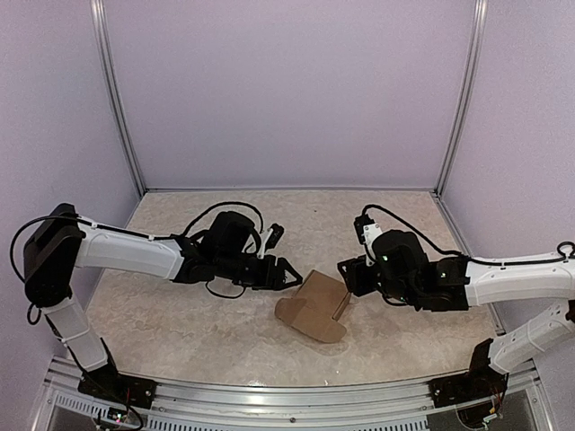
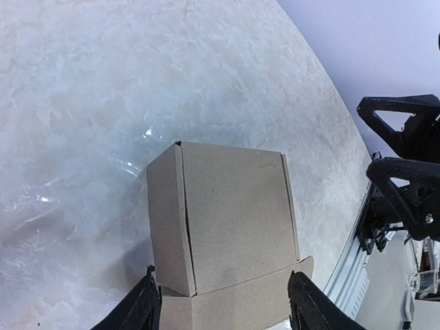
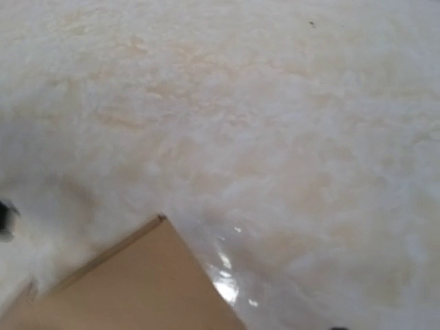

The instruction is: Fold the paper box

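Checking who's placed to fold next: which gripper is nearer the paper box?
Left. The left gripper has its jaws open, held above the table beside the paper box. The right gripper sits up by the far side.

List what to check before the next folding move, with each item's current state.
1. The paper box lies on the table between both arms: ok.
2. The left claw is open, its fingers up beside the box: ok.
3. The right claw is open and apart from the box: ok.
4. All flaps folded in: not ok; a rounded flap lies flat on the table.
5. The left fingers touching the cardboard: cannot tell.
6. The right claw lined up with a flap: cannot tell; its wrist view shows only a box corner.
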